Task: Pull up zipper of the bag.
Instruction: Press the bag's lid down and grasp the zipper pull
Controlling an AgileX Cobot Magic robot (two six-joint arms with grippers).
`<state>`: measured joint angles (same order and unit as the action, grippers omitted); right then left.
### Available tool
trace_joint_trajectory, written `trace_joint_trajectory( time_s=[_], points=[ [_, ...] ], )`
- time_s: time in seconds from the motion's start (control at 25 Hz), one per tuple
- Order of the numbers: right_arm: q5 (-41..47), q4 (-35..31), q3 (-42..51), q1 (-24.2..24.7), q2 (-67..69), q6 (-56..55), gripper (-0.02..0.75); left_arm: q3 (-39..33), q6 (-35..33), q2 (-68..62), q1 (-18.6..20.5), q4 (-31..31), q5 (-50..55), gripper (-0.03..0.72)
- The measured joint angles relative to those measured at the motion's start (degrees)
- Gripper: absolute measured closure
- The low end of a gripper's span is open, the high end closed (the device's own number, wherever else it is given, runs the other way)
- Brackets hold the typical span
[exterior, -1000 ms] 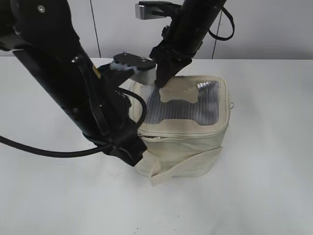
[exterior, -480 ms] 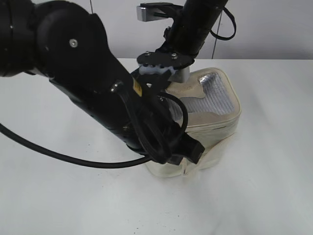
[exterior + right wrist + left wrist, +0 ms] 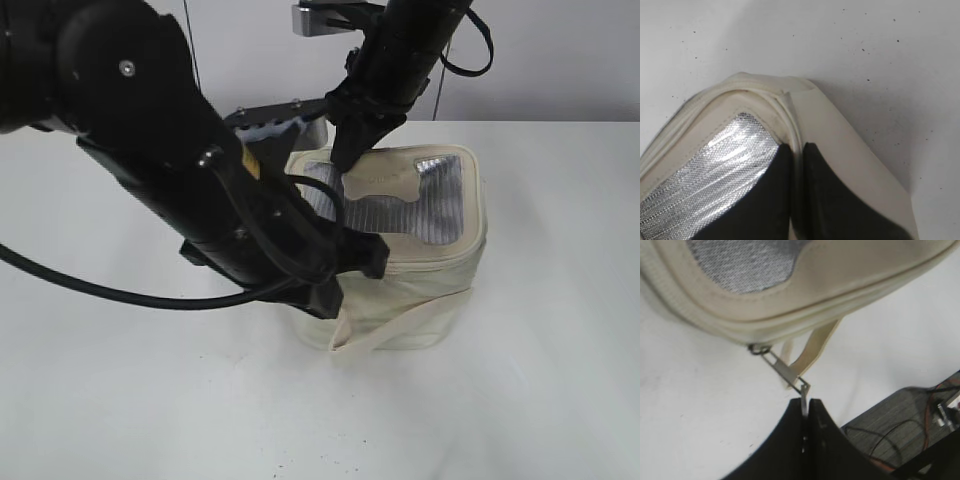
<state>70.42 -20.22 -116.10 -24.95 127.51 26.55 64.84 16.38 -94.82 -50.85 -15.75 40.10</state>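
Zipper (image 3: 790,315) track along lid rim appears largely closed where visible; far side hidden. Metal pull (image 3: 785,372) is pinched by left gripper (image 3: 805,407), drawn taut off corner. Bag (image 3: 420,260) is held at lid rim by closed right gripper (image 3: 347,160). Remaining travel judged short.

The left arm (image 3: 200,190) blocks the bag (image 3: 440,270) on its left and front-left side. The right gripper (image 3: 350,160) holds the lid's back-left corner. The table (image 3: 560,380) right of the bag is free.
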Motion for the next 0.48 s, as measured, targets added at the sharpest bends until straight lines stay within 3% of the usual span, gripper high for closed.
trace_joint_trajectory(
  time_s=[0.2,0.48],
  points=[
    [0.1,-0.5,0.0,-0.1,0.0,0.5,0.700,-0.1,0.5,0.0,-3.7,-1.1,-7.3,0.690],
    [0.1,-0.5,0.0,-0.1,0.0,0.8,0.700,-0.2,0.5,-1.2,-4.1,-0.9,-11.1,0.690]
  ],
)
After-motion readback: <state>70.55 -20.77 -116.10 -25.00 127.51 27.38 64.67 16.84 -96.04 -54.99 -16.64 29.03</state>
